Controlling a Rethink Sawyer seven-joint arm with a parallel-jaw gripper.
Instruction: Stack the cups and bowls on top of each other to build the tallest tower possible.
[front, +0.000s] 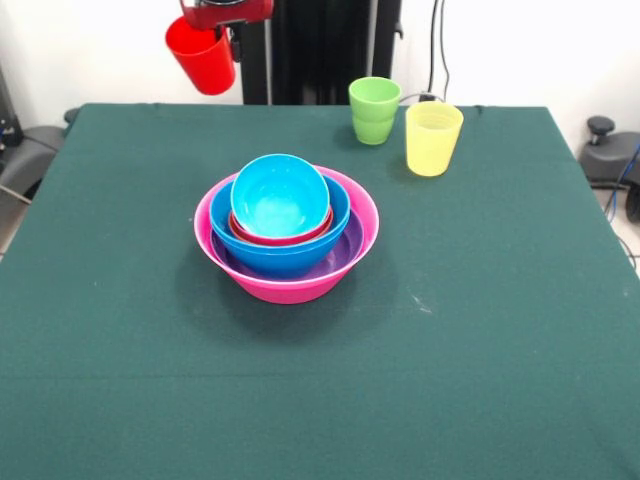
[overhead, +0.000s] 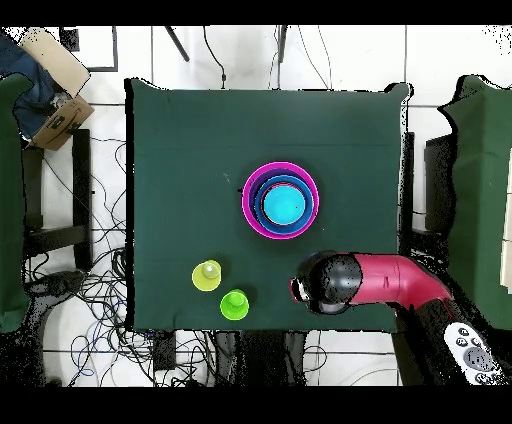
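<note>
Jaws (front: 215, 22) clamp the rim of the light, stiff, slippery glossy red plastic tumbler (front: 202, 55), tilted above the counter's (front: 480, 340) far edge, while the nested bowl tower in its pink bowl (front: 287, 285) waits mid-counter.

Three glossy plastic tumblers are visible: one red (front: 200, 55), one green (front: 374, 110), one translucent yellow (front: 433, 138). Five nested round plastic bowls: pink (front: 290, 288), purple (front: 342, 256), blue (front: 285, 256), magenta-red (front: 285, 238), cyan (front: 279, 195).

We've got a red cup (front: 201, 55), green cup (front: 374, 110), yellow cup (front: 432, 138), cyan bowl (front: 279, 195) nested in blue, purple, pink, all but the red cup on a dark green tablecloth (front: 480, 330).
</note>
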